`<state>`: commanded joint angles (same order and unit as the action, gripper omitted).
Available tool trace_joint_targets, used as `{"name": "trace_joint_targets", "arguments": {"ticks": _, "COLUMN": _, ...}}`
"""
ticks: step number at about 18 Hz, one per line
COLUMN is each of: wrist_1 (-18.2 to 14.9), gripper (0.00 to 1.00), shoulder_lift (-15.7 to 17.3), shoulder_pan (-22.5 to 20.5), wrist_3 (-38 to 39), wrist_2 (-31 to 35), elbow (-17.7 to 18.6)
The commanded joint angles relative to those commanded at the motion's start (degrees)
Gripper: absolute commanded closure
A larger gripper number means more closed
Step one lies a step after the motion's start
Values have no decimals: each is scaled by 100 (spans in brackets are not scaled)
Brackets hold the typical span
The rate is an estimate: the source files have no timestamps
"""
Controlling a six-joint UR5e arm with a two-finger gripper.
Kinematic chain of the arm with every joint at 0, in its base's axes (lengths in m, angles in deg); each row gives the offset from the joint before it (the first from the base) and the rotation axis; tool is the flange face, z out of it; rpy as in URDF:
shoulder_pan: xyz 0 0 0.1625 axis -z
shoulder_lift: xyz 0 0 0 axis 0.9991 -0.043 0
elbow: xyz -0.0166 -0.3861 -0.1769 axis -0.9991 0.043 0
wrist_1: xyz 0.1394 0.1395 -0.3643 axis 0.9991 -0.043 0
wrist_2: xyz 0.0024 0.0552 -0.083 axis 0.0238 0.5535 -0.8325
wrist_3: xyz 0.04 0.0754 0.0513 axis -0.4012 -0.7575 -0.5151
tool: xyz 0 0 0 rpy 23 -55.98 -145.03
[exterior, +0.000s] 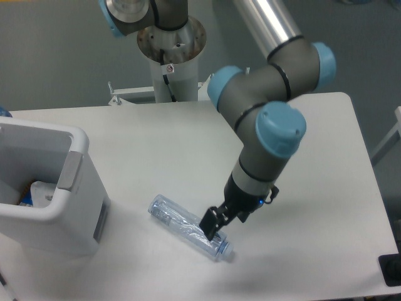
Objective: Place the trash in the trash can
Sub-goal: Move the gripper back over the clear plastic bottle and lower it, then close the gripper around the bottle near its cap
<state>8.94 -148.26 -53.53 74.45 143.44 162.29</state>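
The clear crinkled plastic bottle (pixel 178 219) lies on the white table (pixel 313 157), its pale blue cap pointing lower right. My gripper (pixel 212 227) is still well above the bottle, tilted, and not yet around it. One dark finger (pixel 208 222) shows across the bottle; the other's tip shows to the right, below the wrist. The bottle still rests flat on the table. The white trash can (pixel 81 213) stands at the left edge, well left of the gripper. A white paper wad (pixel 42 189) lies inside it.
The arm's base column (pixel 169 56) rises behind the table's far edge. A black block (pixel 391 269) sits off the table's lower right corner. A metal frame (pixel 131 94) shows behind the far edge.
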Motion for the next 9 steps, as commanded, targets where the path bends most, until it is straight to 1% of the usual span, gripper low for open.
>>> {"name": "trace_joint_targets", "arguments": {"ticks": 9, "wrist_1": 44, "gripper": 0, "shoulder_lift": -378, "shoulder_pan": 334, "wrist_3": 449, "wrist_2": 448, "elbow": 53}}
